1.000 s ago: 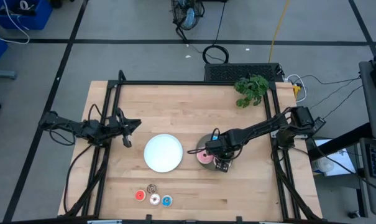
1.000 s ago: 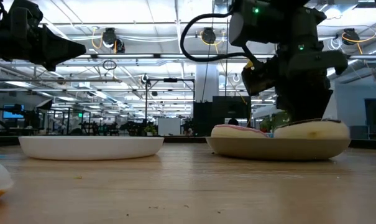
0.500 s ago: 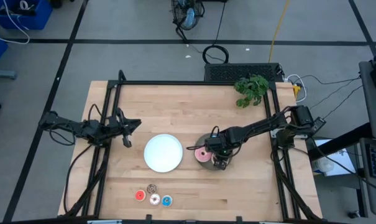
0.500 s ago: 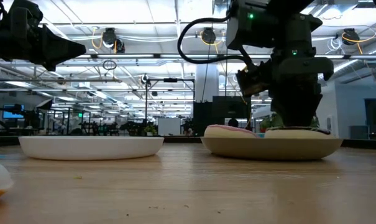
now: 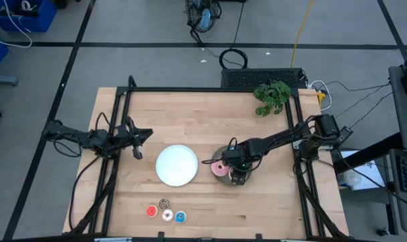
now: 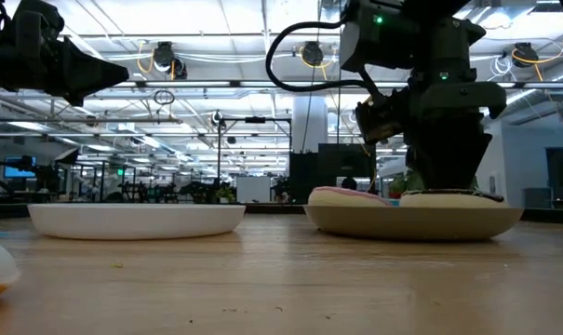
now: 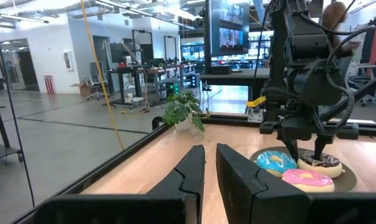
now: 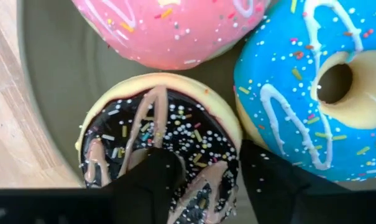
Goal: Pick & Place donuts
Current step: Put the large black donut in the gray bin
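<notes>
Three larger donuts lie flat in the grey plate (image 8: 51,81): pink (image 8: 175,25), blue (image 8: 324,87) and brown with sprinkles (image 8: 160,143). My right gripper (image 8: 206,158) points down over the brown one, open, one finger over its hole and the other outside its rim, beside the blue donut. Several tiny donuts (image 5: 166,212) lie on the table near its front edge. My left gripper (image 5: 137,149) hangs shut and holding nothing above the table's left side. My right gripper comes at the brown donut from above, one finger (image 8: 150,186) over the hole and the other (image 8: 268,180) outside the ring's side (image 8: 234,146) that faces the blue donut. I cannot tell whether either finger touches it. The donut lies flat in the plate.
A round white plate (image 5: 176,165) sits left of the grey plate (image 6: 402,221). A green plant (image 5: 272,97) stands at the far right corner. A black frame (image 5: 190,89) runs around the table's edges. Bare wood lies between the plates and the far edge.
My right gripper has opened and let go of the brown donut. The donut was tipped up at the grey plate's near side; it has come down and now lies flat in the plate beside the pink and blue ones.
</notes>
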You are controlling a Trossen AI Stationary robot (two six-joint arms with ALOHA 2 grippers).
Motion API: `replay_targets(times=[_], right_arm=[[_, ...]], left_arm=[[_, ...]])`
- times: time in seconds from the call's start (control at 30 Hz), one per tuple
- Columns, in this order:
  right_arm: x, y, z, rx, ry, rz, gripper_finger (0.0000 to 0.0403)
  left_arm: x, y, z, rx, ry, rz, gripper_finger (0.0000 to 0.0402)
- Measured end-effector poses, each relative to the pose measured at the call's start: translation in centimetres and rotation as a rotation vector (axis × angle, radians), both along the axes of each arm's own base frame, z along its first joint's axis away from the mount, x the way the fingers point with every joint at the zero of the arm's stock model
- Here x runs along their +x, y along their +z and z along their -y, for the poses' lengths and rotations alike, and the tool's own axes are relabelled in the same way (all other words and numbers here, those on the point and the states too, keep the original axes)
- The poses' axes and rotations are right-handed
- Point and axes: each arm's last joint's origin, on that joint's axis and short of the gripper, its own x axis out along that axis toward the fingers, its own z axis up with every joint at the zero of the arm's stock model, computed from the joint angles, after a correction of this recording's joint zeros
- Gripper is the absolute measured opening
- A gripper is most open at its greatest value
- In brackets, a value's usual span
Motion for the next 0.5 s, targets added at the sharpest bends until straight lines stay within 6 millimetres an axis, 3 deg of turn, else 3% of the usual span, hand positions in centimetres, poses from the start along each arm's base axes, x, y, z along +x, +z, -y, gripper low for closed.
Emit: replay_targets(times=[0.27, 0.5], right_arm=[[-0.15, 0.01, -0.1, 0.048, 0.0, -0.022, 0.0236], [-0.68, 0.43, 0.08, 0.072, 0.0, -0.06, 0.026]], left_arm=[[-0.01, 0.04, 0.0, -0.003, 0.0, 0.005, 0.0049], [-0.01, 0.05, 0.0, -0.006, 0.0, 0.007, 0.0049]])
